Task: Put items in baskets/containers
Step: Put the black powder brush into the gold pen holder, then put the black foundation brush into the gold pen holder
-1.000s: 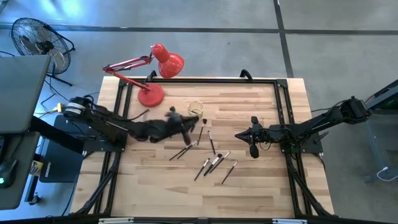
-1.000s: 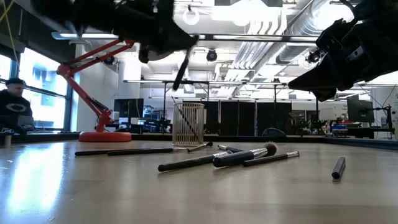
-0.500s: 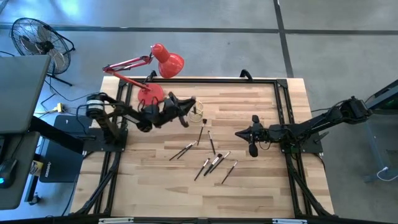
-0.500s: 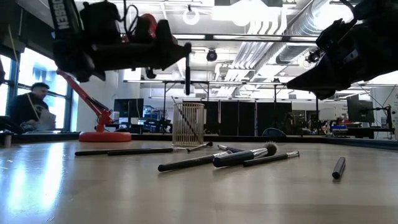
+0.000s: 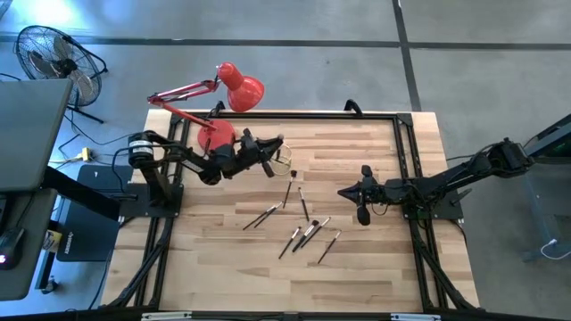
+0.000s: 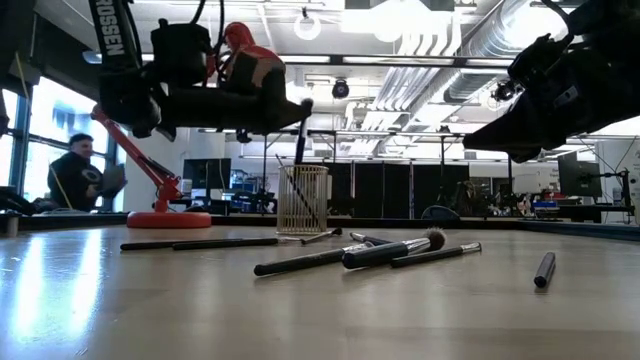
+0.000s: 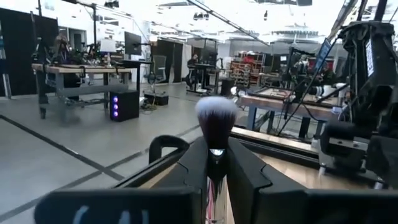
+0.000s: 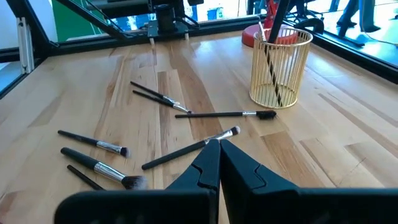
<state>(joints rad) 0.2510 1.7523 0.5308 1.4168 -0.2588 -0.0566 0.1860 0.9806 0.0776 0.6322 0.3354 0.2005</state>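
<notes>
Jaws on the left gripper (image 7: 214, 180) are clamped on a brush (image 7: 216, 134), whose round tuft is dark at the base and pale at the tips above a shiny metal collar. From table height the same brush (image 6: 299, 135) hangs nearly upright, a thin dark stick just above the cup (image 6: 302, 199). Seen from above, the left gripper (image 5: 272, 148) sits beside the red lamp (image 5: 217, 135), right next to the cup (image 5: 282, 156).

Up close the cup (image 8: 280, 65) is not solid: it is a round holder of thin golden upright wires with a ring at the rim, standing on the wooden tabletop (image 8: 323, 143), and a dark brush handle already leans inside it.

Over at the other side, the right gripper (image 5: 361, 203) hovers above the tabletop with its jaws pressed together on nothing, well apart from the cup.

Between the two grippers the loose brushes (image 5: 305, 227) lie scattered flat on the wood, thin dark handles with pale metal collars and small tips, some close to each other. One long brush (image 8: 225, 114) lies just in front of the cup, and a fluffier one (image 8: 99, 168) lies nearer the right gripper.

Beyond the table edge a person (image 6: 82, 178) sits by a window.
</notes>
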